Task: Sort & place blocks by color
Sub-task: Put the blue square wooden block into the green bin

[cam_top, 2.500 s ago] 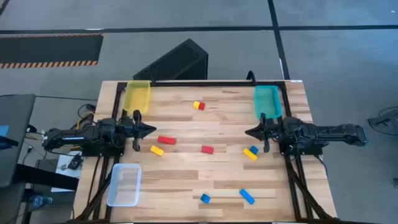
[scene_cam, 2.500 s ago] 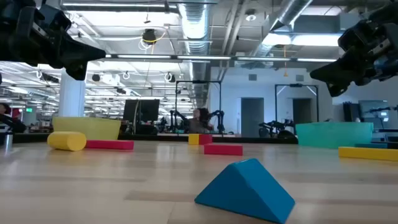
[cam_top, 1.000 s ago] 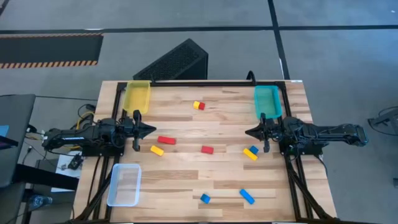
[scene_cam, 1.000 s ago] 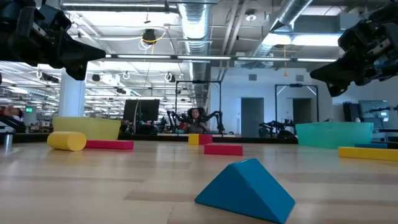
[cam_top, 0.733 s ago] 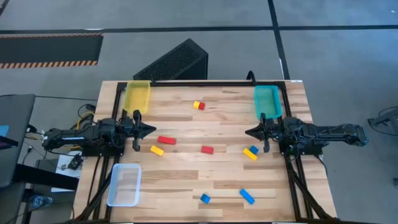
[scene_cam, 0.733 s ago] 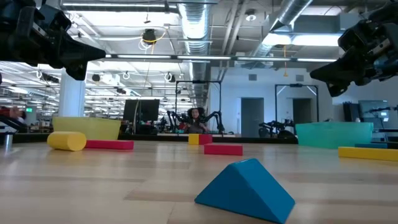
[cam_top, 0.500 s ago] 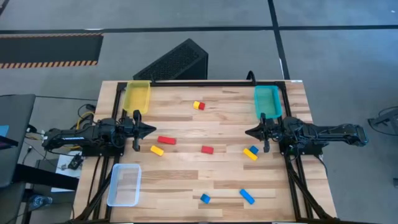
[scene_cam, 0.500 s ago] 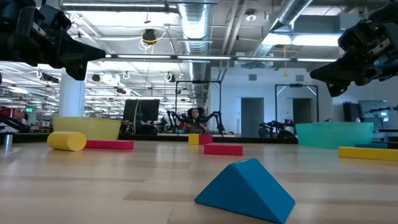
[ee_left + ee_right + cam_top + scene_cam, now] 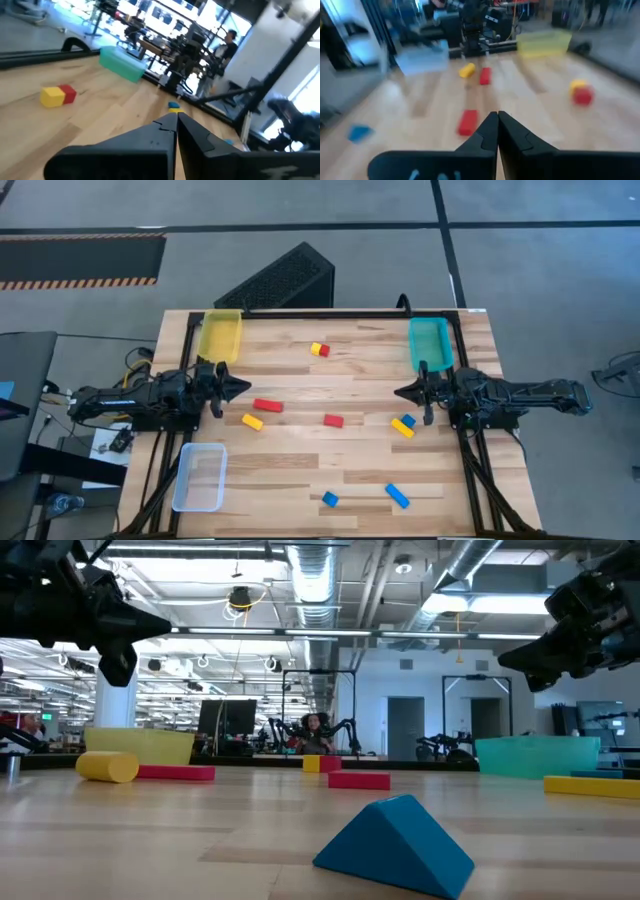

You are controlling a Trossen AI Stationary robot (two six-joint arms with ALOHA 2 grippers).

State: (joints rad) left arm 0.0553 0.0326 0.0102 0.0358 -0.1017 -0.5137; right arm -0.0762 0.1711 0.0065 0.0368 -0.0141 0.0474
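Several small blocks lie flat on the wooden table. A yellow-and-red pair (image 9: 319, 349) sits toward the far edge. A red oblong (image 9: 267, 405), a yellow one (image 9: 252, 421) and a red one (image 9: 333, 420) lie mid-table. A yellow oblong touching a blue block (image 9: 402, 425) lies near the right arm. A blue wedge (image 9: 329, 499) and a blue oblong (image 9: 397, 496) lie near the front edge. My left gripper (image 9: 240, 387) hovers shut over the table's left side, pointing right. My right gripper (image 9: 398, 392) hovers shut over the right side, pointing left. Both wrist views show the fingertips together (image 9: 176, 117) (image 9: 497, 116).
A yellow tray (image 9: 220, 335) stands at the far left corner, a teal tray (image 9: 430, 343) at the far right, and a clear tray (image 9: 200, 476) at the near left edge. A dark box (image 9: 280, 278) lies on the floor beyond the table. Bare wood lies between the grippers.
My left gripper has rolled about its own axis, staying over the same spot on the table's left side with its fingers shut. No block has moved.
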